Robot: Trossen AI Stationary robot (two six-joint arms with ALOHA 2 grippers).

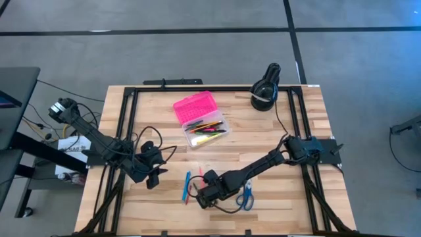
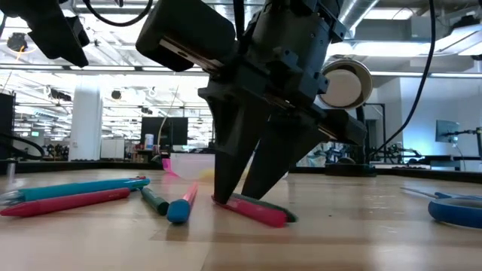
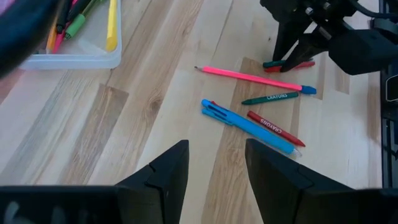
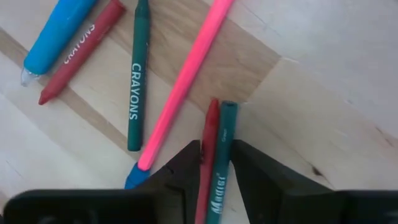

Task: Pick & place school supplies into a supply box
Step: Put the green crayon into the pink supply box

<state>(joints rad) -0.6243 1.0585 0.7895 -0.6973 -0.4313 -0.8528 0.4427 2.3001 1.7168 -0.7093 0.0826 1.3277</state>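
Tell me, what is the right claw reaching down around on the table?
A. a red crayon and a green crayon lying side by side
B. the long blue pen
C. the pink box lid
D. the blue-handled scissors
A: the right wrist view shows the right gripper straddling a red crayon and a green crayon that lie side by side on the table.

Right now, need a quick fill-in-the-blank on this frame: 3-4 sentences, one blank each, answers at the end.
1. The right gripper has its fingers on either side of two crayons lying side by side, one red and one ____.
2. The supply box lies open, and its lid is coloured ____.
3. The scissors on the table have ____ handles.
4. The left gripper hovers over the table holding ____.

Missing words: green; pink; blue; nothing
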